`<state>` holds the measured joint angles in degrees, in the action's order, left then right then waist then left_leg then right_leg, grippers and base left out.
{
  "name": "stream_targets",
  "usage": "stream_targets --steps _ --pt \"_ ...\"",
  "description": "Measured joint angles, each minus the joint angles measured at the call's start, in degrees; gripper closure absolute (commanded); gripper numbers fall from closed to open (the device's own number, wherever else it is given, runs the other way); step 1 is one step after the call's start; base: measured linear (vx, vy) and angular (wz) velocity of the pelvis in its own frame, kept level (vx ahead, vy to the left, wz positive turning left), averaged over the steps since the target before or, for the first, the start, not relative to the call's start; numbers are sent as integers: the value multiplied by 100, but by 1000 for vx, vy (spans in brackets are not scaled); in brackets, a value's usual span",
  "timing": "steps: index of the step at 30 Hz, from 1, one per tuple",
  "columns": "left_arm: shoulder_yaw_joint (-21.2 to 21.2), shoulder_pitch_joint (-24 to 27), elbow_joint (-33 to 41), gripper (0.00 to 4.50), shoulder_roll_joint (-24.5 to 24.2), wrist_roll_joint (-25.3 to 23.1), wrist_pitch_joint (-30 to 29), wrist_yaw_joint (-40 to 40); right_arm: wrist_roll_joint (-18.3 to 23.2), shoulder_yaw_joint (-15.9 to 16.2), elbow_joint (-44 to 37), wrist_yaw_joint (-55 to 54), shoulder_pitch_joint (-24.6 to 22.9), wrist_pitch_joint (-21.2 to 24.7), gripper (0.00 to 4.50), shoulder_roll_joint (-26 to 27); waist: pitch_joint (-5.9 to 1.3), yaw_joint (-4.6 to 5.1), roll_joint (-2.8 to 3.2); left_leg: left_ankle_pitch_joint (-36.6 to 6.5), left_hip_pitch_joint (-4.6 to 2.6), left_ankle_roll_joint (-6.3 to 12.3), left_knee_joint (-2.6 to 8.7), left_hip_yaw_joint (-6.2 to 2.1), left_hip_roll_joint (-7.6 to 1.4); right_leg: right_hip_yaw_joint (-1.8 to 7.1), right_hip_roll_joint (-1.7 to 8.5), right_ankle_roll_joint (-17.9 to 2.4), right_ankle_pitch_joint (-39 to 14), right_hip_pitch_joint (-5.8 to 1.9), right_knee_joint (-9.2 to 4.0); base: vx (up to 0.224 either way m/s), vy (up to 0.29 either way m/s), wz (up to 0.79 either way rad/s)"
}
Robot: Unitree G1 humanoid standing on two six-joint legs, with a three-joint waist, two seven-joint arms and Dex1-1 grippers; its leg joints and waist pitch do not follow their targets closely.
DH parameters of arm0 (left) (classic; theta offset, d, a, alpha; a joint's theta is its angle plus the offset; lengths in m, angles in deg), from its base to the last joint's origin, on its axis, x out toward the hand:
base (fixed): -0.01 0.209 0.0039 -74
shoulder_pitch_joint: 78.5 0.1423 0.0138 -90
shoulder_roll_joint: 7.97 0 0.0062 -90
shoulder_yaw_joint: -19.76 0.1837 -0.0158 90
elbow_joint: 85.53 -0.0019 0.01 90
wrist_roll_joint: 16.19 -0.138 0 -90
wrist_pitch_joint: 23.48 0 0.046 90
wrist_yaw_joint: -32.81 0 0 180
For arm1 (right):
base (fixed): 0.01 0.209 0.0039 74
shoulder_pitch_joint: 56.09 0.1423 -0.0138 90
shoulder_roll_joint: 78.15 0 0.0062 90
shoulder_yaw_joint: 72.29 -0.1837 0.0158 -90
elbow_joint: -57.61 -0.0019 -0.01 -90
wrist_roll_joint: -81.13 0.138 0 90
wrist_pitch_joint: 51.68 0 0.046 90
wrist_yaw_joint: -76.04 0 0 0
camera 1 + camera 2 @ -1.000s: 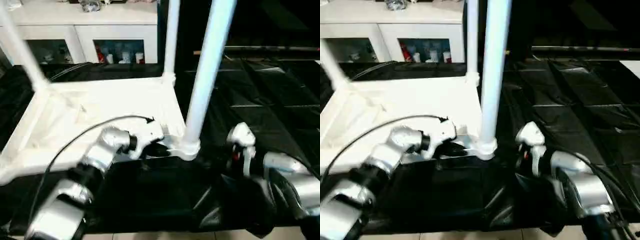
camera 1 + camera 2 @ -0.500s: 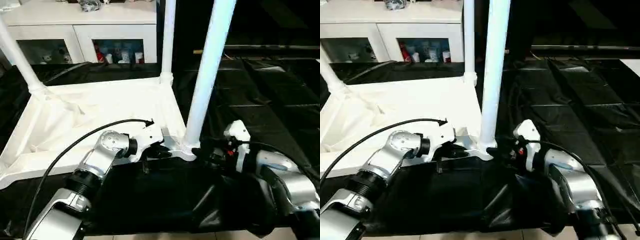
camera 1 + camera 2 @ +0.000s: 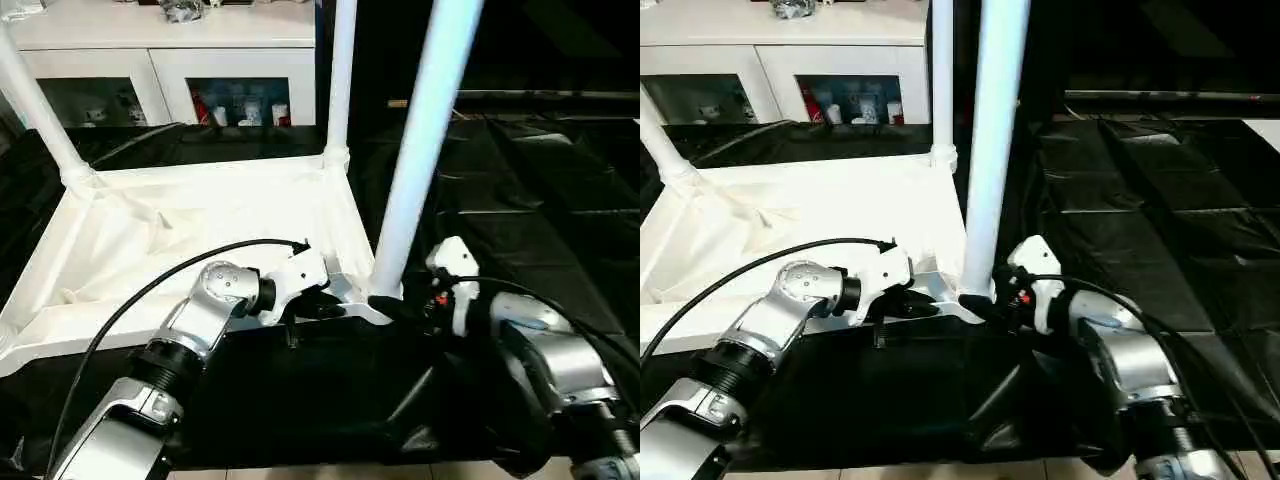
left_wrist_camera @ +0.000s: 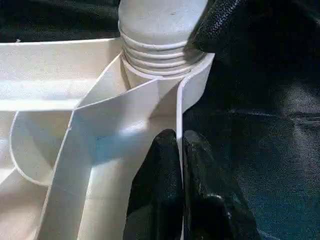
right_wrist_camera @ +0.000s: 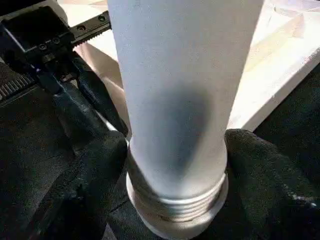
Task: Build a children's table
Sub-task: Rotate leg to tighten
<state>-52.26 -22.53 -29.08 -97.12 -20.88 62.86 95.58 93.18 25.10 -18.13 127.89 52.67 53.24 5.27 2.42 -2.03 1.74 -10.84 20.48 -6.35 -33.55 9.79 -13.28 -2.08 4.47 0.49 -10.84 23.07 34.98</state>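
Honestly, your view is cut short in several places: the near leg (image 3: 420, 150) runs off the top of the head views, so you cannot see its upper end, and the same goes for the far leg (image 3: 341, 80) at the back corner and the slanted leg (image 3: 35, 110) on the left. The children's table lies upside down on black sheeting (image 3: 540, 200), its white tabletop (image 3: 170, 240) turned ribbed side up, rim raised all round. Your left pincer (image 4: 177, 165) is closed tight on the thin rim wall beside the near corner socket (image 4: 165, 65), one black finger on each side of the plastic (the wrist view shows the wall sandwiched between them). Your right pincer (image 5: 175, 165) grips the near leg just above its threads, with a black finger (image 5: 90, 170) pressed on either side of the white tube; the threaded end (image 5: 175, 200) sits at the socket, and how deep it is seated is hard to make out. In the head views one of the right pincer's black fingers shows plainly in front of the leg's foot. Behind the table stands a white cabinet (image 3: 160, 60) with glass doors; the small coloured items inside (image 3: 235, 110) are too small to name.
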Motion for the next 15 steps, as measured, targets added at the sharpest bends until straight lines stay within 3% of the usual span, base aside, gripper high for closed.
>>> stream_targets --steps 2,8,15 --pt "-1 -6 -10 450 0 0 0 6 0 0 7 1 1 -9 107 1 0 0 -1 0 0 0 -1 0 0 0 0 0 0 0 0 0 0 0" --pt "-7 -28 -48 450 -4 3 -4 40 2 0 125 36 57 -82 167 3 1 1 -1 0 0 0 -1 0 0 0 0 0 0 0 1 0 0 0" --pt "-13 -30 -53 450 -25 4 -9 57 2 0 216 88 84 -176 182 13 1 4 -3 0 -1 0 -1 0 0 0 0 0 0 0 1 0 0 0"
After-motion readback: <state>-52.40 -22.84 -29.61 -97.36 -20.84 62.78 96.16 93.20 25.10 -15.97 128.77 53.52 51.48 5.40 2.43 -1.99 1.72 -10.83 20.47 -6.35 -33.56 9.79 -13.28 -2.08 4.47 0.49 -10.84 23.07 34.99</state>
